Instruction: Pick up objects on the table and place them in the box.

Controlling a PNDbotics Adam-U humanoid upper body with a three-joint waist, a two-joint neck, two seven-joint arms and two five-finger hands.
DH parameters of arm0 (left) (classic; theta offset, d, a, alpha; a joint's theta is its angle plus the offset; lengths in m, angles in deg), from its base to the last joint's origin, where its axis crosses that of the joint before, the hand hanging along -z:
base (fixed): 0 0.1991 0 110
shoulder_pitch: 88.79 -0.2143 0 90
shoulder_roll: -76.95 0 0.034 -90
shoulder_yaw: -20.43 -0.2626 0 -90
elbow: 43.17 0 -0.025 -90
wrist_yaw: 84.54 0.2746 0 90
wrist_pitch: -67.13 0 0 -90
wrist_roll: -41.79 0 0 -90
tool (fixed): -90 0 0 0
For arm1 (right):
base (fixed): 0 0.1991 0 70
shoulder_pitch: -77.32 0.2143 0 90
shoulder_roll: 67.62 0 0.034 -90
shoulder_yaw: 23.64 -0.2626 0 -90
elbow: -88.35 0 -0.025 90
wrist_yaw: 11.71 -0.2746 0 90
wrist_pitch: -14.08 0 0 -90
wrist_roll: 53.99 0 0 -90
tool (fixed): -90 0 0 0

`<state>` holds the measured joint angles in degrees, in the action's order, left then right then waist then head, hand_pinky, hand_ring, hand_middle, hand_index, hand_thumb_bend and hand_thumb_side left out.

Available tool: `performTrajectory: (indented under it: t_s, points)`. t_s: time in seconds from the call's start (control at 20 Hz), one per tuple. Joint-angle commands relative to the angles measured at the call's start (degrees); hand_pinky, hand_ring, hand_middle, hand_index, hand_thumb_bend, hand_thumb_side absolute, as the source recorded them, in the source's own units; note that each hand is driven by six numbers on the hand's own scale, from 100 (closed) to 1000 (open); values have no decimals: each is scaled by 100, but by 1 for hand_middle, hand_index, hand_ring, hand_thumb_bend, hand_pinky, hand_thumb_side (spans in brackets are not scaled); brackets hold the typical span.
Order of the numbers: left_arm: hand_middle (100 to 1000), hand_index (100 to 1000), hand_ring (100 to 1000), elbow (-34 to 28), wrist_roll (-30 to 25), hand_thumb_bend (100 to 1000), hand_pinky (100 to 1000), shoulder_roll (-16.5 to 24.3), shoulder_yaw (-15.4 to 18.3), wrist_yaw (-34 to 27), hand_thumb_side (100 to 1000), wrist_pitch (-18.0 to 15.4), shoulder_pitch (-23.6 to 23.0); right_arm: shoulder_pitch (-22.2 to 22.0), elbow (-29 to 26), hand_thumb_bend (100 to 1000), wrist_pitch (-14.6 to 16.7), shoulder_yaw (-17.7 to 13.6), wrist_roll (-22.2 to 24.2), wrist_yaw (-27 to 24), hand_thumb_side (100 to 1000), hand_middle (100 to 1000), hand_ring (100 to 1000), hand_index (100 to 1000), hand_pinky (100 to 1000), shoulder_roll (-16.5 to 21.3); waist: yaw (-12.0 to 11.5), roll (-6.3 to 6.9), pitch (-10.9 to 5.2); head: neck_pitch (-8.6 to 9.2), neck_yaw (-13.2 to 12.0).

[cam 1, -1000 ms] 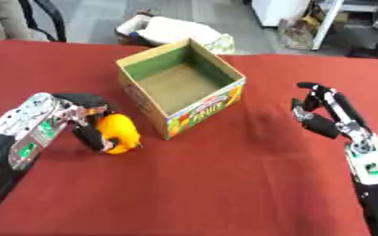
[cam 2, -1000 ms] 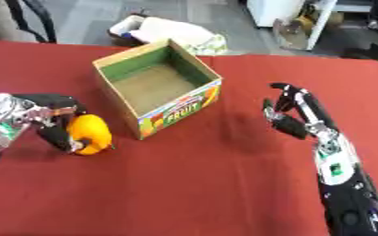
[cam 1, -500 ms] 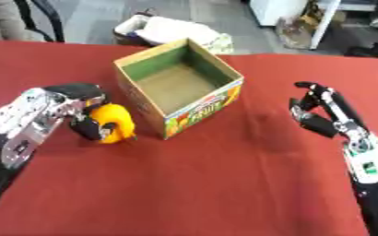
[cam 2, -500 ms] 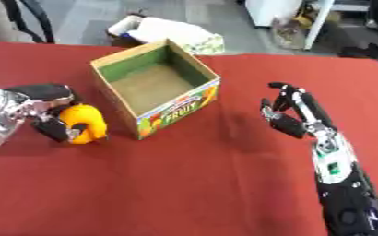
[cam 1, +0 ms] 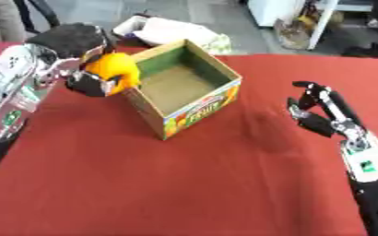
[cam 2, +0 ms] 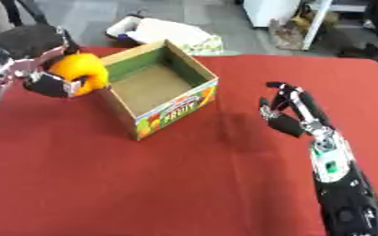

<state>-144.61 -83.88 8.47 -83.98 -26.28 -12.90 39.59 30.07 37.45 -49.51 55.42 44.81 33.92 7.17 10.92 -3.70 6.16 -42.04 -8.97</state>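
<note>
My left hand (cam 1: 78, 62) is curled round an orange fruit (cam 1: 114, 71), holding it in the air just left of the cardboard box's (cam 1: 184, 87) left wall, higher than its rim. The box is open at the top, green inside, with fruit pictures printed on its front, and nothing shows in it. My right hand (cam 1: 321, 113) hovers over the red table (cam 1: 184, 184) to the right of the box, fingers relaxed, holding nothing.
Beyond the table's far edge lie a white bundle (cam 1: 172, 32) on the floor and a white cabinet (cam 1: 277, 11) with clutter beside it. The red cloth stretches bare in front of the box and between the box and my right hand.
My left hand has lifted the orange fruit off the table and carried it up and toward the box's left wall. The camera view has barely shifted. My right hand has stayed about where it was.
</note>
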Motion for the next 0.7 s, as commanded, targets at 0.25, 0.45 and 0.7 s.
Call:
performTrajectory:
  t_s: [0.25,0.45,0.7]
  points:
    - [342,536,303,1061,358,100,311,-627,-218,515,230,-238,941,74,-98,100,22,5,24,39,553,424,604,883,595,29,58,3,-90,45,-17]
    - [344,540,318,2130,881,100,316,-1263,-286,1010,229,-260,1321,83,-107,100,33,12,35,15,558,424,604,883,594,-3,109,-21,-55,158,-40]
    - [372,567,347,3509,1651,100,352,-1940,-191,1624,243,-197,1560,137,-122,100,53,29,54,-16,562,424,604,883,594,-60,203,-48,22,286,-112]
